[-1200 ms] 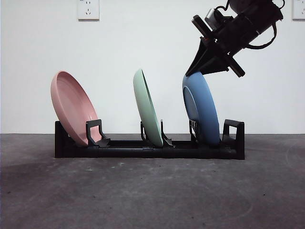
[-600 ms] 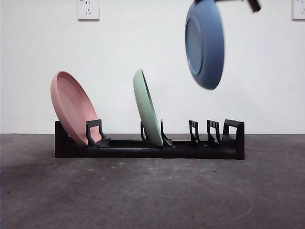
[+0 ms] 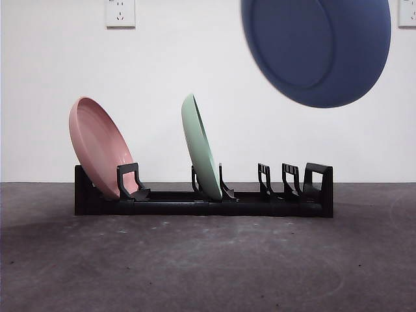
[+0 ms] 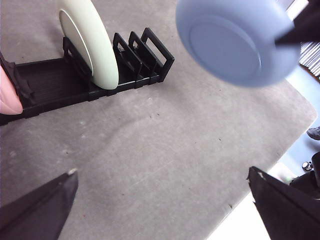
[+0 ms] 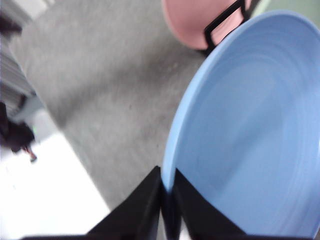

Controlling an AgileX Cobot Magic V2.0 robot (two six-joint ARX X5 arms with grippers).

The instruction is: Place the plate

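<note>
White wall, grey table (image 3: 208, 260) — blue plate (image 3: 316, 45) aloft, clear of the black rack (image 3: 201, 198).
Clamped by its rim between the closed fingers of the right gripper (image 5: 167, 192); left gripper (image 4: 160, 200) spread wide, empty, with pink plate (image 3: 97, 144) and green plate (image 3: 200, 146) racked beyond its fingers.

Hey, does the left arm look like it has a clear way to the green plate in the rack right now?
Probably yes: the left gripper is open over bare table, and the green plate stands unobstructed; the blue plate is held off to the side.
</note>
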